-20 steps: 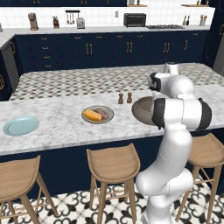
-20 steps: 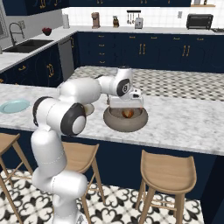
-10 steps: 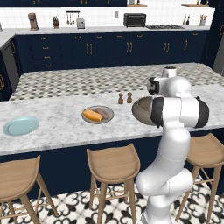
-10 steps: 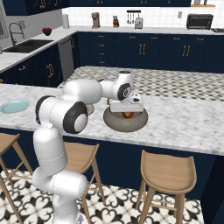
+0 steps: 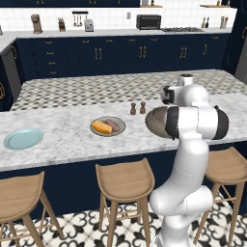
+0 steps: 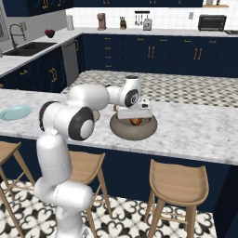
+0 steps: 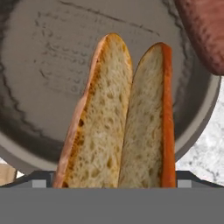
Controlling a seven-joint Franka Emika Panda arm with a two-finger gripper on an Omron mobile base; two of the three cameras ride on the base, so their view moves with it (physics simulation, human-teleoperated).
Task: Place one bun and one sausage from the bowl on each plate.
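We see our tool [image 6: 135,119], jaws spread wide, hanging over the rough grey bowl [image 6: 133,130]; directly below lies a split, golden-crusted bun [image 7: 122,118].

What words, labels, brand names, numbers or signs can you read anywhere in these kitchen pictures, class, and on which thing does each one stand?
None can be read: no view shows any lettering.
The bowl, the bun and the sausage in it are unmarked.
The tan plate and blue plate are plain.
The toaster oven on the back counter is too small to show any label.
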